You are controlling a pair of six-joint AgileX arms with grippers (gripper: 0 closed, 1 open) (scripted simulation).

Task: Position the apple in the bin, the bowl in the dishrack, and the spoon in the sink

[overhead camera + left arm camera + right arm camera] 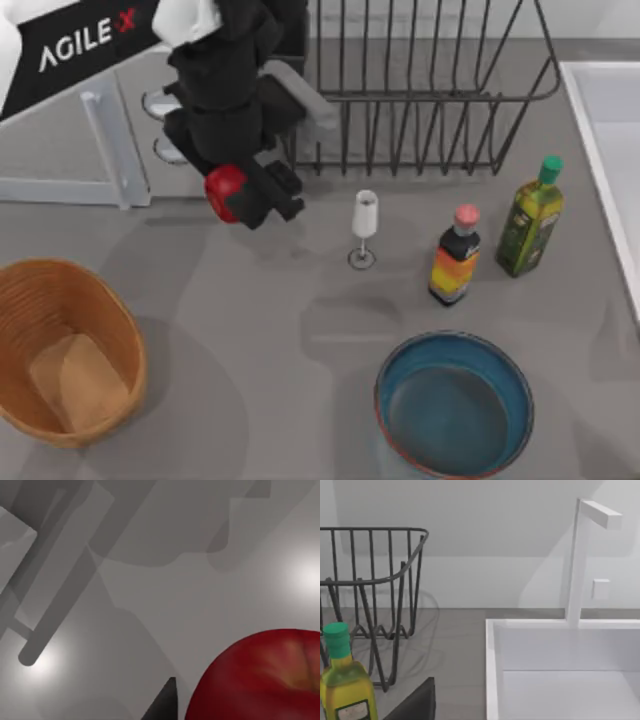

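So the left gripper (240, 195) has its jaws clamped on the apple (224, 190), up off the table near the dishrack (420, 90), and the bin (65, 350) sits well off toward the near-left corner.

Even, fairly bright rendered light falls on the grey tabletop (250, 330) from above, with no harsh contrast. Soft-edged shadows spread across its middle: a broad one beside the bin (65, 350) and fainter ones near the bowl (455, 405). In the left wrist view, two pale glare patches glow on the surface, overlapping grey shadows cross it, and the apple (260, 680) carries a mild sheen. The dishrack (375, 605) throws thin curved shadow lines onto the tabletop. All views look slightly soft, without edge distortion.
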